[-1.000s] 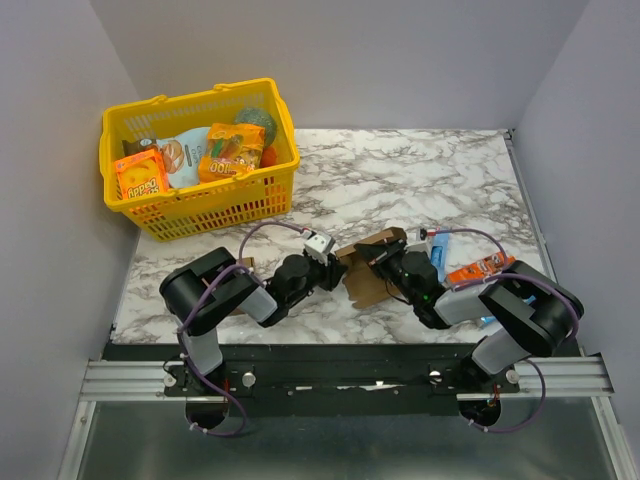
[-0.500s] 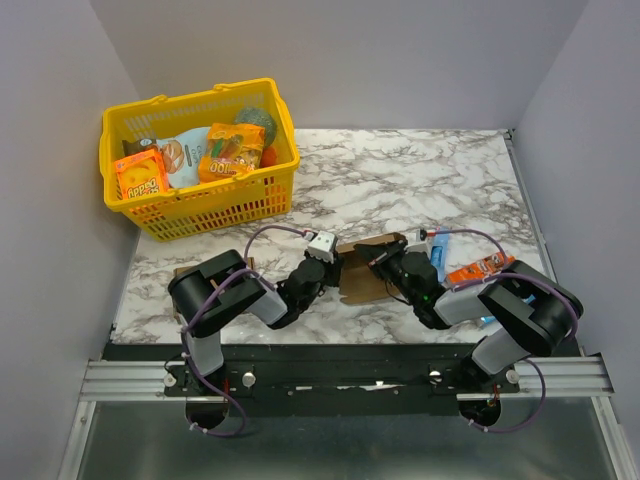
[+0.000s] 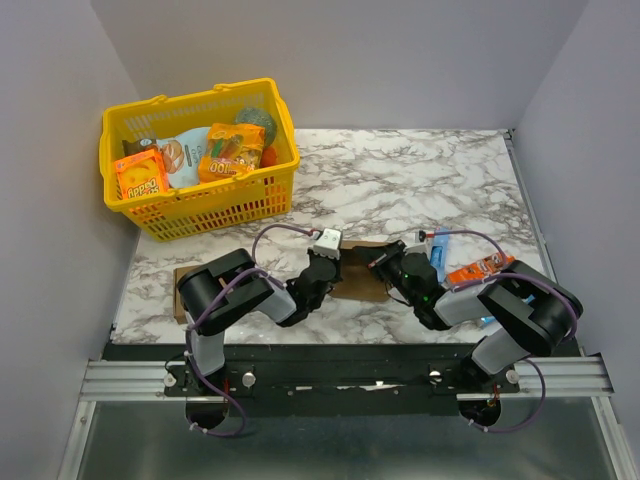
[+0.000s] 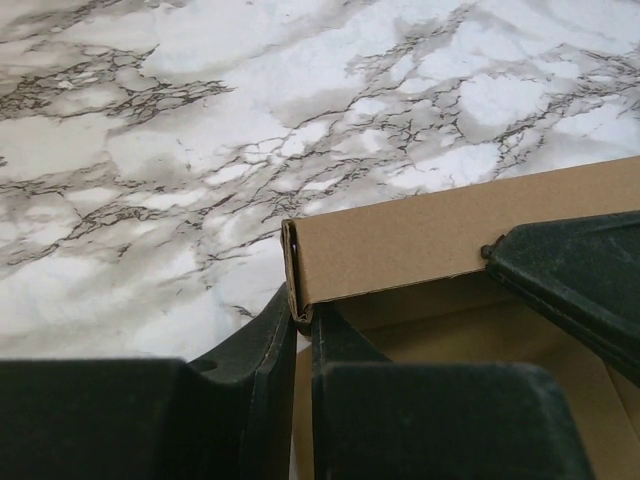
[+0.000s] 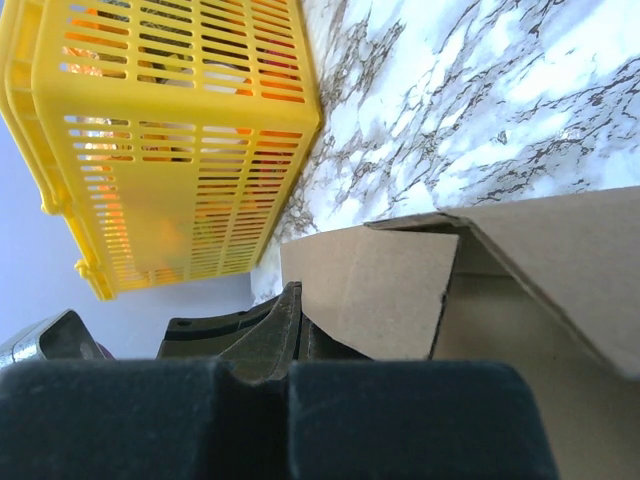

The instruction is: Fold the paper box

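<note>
One paper box (image 3: pixel 362 282) lies on the counter (image 3: pixel 420 180) near its front edge, between two tools, and one yellow basket (image 3: pixel 215 208) stands far back on the left. Only the left wrist view shows the left tool (image 4: pixel 302 315) pinched narrow on the box's folded wall corner. Only the right wrist view shows the right tool (image 5: pixel 295 322) closed tight on a flap.

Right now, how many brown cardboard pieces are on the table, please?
2: the paper box at centre, a flat cardboard piece beside the left arm. Others may be hidden.
</note>
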{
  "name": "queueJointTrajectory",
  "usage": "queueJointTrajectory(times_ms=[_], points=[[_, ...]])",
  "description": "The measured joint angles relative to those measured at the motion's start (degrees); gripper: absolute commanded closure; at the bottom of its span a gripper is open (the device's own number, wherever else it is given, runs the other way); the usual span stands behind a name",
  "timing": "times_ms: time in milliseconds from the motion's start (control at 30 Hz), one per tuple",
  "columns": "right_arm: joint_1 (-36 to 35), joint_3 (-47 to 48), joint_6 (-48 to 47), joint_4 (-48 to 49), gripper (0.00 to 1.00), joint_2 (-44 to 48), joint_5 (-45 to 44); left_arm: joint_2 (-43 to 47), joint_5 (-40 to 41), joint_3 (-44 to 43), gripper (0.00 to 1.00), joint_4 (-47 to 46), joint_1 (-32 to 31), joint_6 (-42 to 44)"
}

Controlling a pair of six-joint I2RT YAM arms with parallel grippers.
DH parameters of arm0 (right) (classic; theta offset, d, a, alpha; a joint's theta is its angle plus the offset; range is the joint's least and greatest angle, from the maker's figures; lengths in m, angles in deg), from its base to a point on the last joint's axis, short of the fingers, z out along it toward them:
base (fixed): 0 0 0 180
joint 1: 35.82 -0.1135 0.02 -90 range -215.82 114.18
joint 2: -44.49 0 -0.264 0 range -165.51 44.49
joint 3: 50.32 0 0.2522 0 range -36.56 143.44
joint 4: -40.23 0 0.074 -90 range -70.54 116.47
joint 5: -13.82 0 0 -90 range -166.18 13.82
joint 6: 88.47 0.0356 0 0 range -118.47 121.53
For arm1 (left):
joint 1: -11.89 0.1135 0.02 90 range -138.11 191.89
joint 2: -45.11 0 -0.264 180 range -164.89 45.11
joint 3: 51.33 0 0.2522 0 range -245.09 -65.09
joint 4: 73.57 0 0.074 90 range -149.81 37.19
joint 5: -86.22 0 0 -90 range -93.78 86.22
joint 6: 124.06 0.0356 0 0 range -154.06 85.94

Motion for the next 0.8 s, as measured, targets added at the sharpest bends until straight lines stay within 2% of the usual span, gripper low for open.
queueJointTrajectory(times_ms=[600, 700, 800], points=[[-0.1, -0.1, 0.9, -4.2, 0.99, 1.5, 0.2, -3.1, 11.0, -3.7, 1.0, 0.7, -1.5, 7.8], [-0.2, -0.9, 0.7, -6.5, 1.0, 2.0, 0.2, -3.2, 15.3, -3.7, 1.0, 0.8, 0.1, 9.2], [-0.2, -1.0, -0.1, -8.4, 1.0, 2.6, 0.2, -3.2, 16.0, -3.7, 1.0, 0.7, 1.1, 9.8]])
